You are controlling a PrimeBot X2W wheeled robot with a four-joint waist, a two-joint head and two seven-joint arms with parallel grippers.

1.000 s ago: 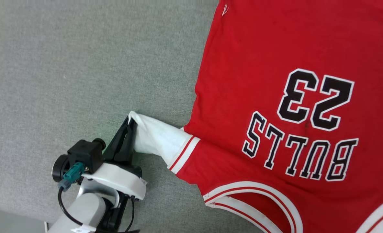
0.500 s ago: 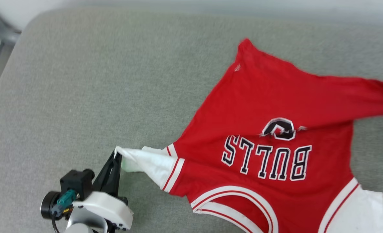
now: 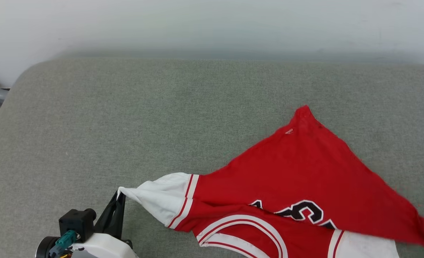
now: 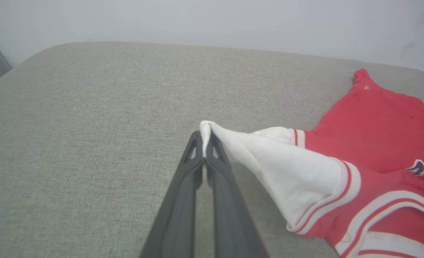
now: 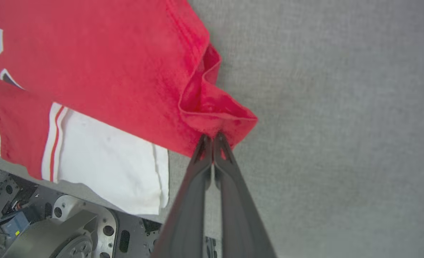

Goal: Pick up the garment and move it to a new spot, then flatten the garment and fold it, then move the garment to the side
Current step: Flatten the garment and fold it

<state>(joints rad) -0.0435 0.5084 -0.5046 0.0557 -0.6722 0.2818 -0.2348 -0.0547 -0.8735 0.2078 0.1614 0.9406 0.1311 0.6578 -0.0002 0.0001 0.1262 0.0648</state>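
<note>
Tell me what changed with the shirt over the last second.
The head camera tilted up, so the wall now shows. The garment's red hem, pinched by the right gripper, was drawn over the chest toward the collar, hiding most of the lettering. Unchanged: the left gripper stays shut on the white sleeve tip, and the garment stays on the grey cushion.

We see a grey cloth-covered bench (image 3: 125, 118) with a rounded far-left corner. A red shirt (image 3: 298, 168) with white sleeves rests rumpled on its right half, toward the near edge; one white sleeve overhangs that edge.
</note>
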